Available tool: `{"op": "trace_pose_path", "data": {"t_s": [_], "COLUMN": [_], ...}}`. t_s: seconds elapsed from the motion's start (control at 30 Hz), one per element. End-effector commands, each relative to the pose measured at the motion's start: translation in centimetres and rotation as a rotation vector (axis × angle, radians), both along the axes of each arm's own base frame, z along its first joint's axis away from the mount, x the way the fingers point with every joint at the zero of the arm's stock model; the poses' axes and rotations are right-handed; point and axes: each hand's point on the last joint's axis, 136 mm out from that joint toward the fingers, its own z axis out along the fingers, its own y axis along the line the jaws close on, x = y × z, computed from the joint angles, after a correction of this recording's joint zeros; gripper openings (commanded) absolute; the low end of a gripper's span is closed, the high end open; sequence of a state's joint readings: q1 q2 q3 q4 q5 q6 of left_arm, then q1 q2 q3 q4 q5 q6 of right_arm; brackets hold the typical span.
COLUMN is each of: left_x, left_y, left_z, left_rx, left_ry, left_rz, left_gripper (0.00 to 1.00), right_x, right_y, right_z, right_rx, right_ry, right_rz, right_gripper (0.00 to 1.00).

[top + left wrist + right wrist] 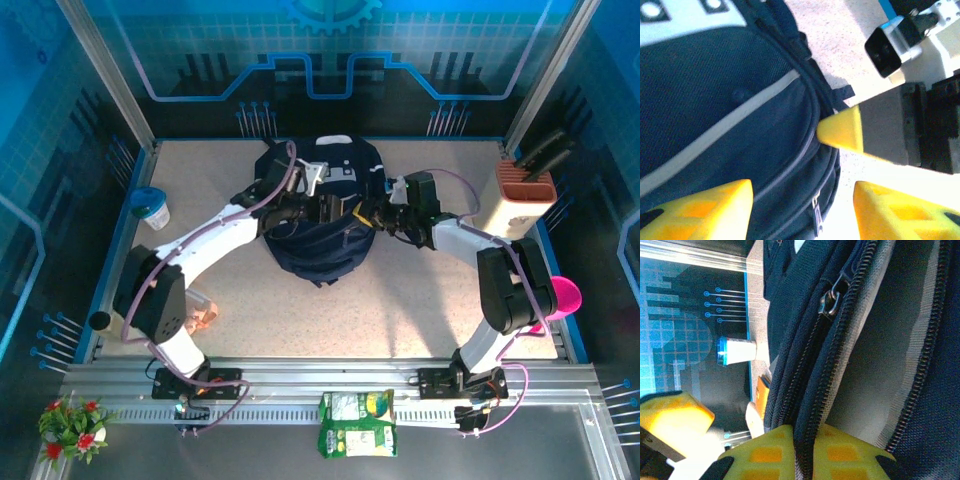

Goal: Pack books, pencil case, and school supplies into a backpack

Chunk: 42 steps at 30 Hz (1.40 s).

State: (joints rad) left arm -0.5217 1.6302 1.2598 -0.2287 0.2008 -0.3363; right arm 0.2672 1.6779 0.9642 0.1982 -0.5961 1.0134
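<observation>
Left jaws stand apart, released: the left gripper [800, 200] is over the backpack [318, 250], at its striped front. Right jaws are clenched: the right gripper [804, 450] pinches the backpack's zippered edge. The backpack lies mid-way across the table [400, 310].

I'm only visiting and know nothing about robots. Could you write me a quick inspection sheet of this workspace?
Surface: speckled beige table.
Job's things: navy backpack lying mid-table between the arms.
Clutter: lidded cup at left; knife block and pink cup at right; green packet and flowers on the near ledge.
Pincers: left pincer open over the backpack's side; right pincer shut on its zip seam.
Cables: lilac cables run along both arms.
Surroundings: blue printed panels, metal frame.
</observation>
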Motion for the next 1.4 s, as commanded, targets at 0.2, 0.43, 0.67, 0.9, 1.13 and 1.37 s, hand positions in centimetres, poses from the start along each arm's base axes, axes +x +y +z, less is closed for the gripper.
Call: {"op": "trace_pose_path", "data": {"t_s": [0.2,0.43,0.67,0.9,1.13,1.37], "left_x": [-4.8,-4.5,-3.7,-2.7,-2.9,-4.9], "left_y": [-1.2,-3.4,-4.7,-5.2,-4.2,-0.5], "left_z": [-3.2,-4.7,-5.8,-5.7,-6.1,-7.4], "left_rx": [0.029,0.01,-0.022,-0.042,0.009,0.153], "left_ry": [0.11,0.152,0.185,0.166,0.166,0.156], "left_rz": [0.112,0.15,0.169,0.187,0.208,0.172], "left_gripper": [0.58,0.51,0.39,0.3,0.11,0.0], "right_x": [0.3,0.1,0.1,-0.1,0.2,1.5], "right_y": [2.1,2.3,2.3,2.3,1.3,-2.3], "right_z": [3.8,3.9,4.0,4.0,3.5,3.0], "right_rx": [0.077,0.082,0.083,0.086,0.069,0.033], "right_ry": [-0.117,-0.115,-0.119,-0.116,-0.115,-0.122], "right_rz": [0.075,0.081,0.082,0.082,0.048,-0.068], "right_gripper": [0.1,0.1,0.1,0.1,0.09,0.05]}}
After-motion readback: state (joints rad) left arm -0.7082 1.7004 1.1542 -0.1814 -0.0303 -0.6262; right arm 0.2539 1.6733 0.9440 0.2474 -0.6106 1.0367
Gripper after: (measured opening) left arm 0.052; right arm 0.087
